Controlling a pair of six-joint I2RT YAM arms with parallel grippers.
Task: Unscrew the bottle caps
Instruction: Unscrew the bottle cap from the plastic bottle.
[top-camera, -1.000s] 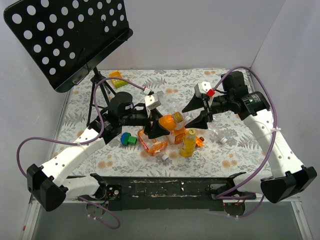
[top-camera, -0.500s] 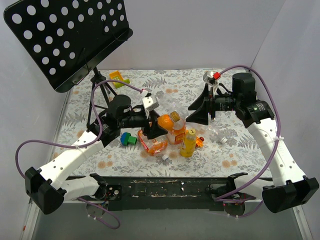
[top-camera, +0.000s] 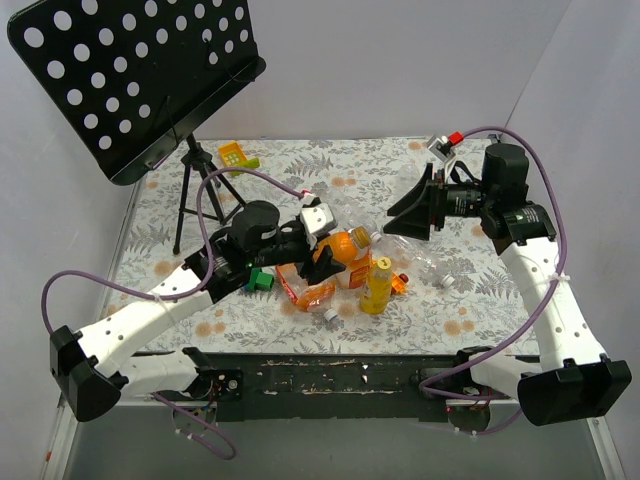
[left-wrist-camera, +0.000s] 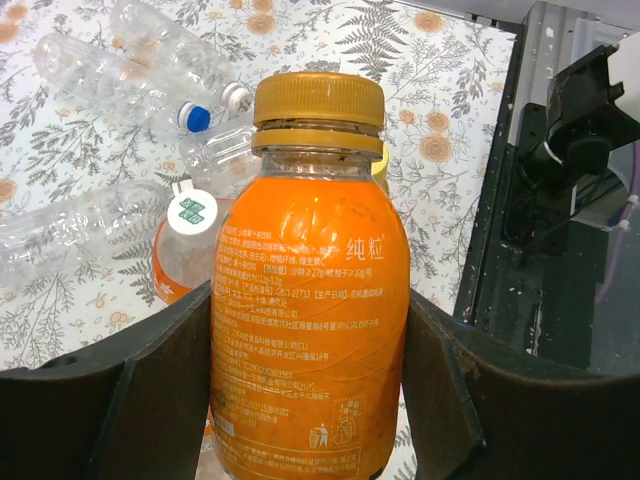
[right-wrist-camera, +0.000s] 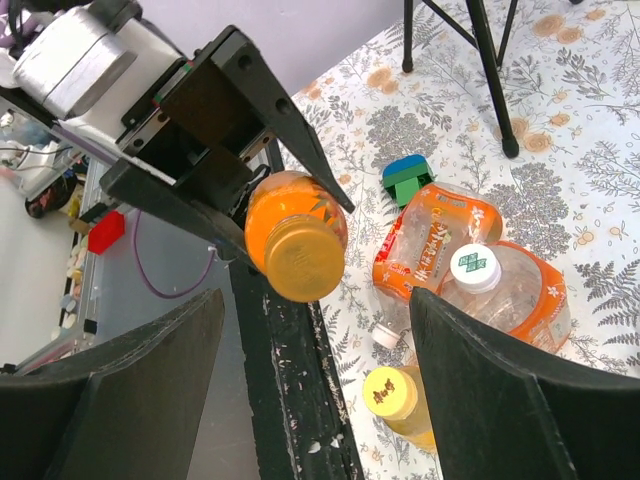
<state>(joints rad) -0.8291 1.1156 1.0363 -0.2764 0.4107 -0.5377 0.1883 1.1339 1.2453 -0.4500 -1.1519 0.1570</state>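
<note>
My left gripper (left-wrist-camera: 308, 296) is shut on the body of an orange drink bottle (left-wrist-camera: 310, 240), held off the table; its gold bottle cap (left-wrist-camera: 318, 100) is still on. From above, that bottle (top-camera: 343, 248) lies tilted with its cap (top-camera: 361, 239) pointing right, in the left gripper (top-camera: 325, 256). My right gripper (top-camera: 410, 214) stands open, a short way right of the cap and touching nothing. In the right wrist view the cap (right-wrist-camera: 303, 258) faces the open right gripper (right-wrist-camera: 315, 296). A yellow bottle (top-camera: 377, 287) stands upright with its yellow cap (right-wrist-camera: 390, 392) on.
An orange-labelled bottle with a white cap (right-wrist-camera: 473, 267) and a crushed orange-labelled bottle (top-camera: 305, 290) lie beneath. The crushed bottle's white cap (top-camera: 329, 317) is on, near the front edge. Clear bottles (left-wrist-camera: 130, 45), a green-and-blue block (top-camera: 258, 280), an orange toy car (top-camera: 402, 283) and a music stand (top-camera: 140, 80) surround them.
My right gripper has drawn back to the right, away from the orange bottle, and its jaws have spread wider. The left arm has tilted the held bottle slightly.
</note>
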